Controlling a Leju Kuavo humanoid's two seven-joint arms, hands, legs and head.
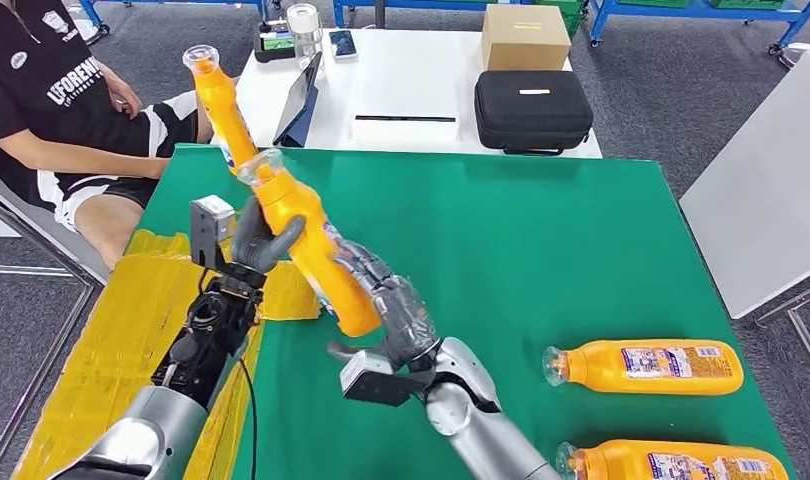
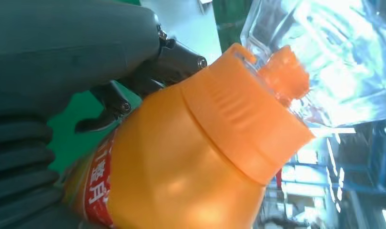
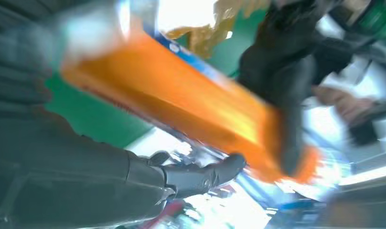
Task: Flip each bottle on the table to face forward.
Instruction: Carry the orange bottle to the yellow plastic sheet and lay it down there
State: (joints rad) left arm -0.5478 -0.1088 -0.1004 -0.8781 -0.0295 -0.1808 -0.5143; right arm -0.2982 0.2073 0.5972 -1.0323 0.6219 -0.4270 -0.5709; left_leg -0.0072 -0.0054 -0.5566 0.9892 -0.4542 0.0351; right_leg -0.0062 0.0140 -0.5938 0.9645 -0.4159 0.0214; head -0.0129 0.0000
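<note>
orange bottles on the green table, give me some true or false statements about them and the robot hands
1. The left robot hand and right robot hand both grip one orange plastic bottle with a clear cap. True.
2. That bottle lies flat on the green table. False: it is held up, tilted.
3. Two orange bottles with labels lie on their sides at the table's right. True.
4. A bottle at the far left is lying down. False: its cap points up.
5. The black zipped case sits on the green table. False: it is on the white table.
</note>
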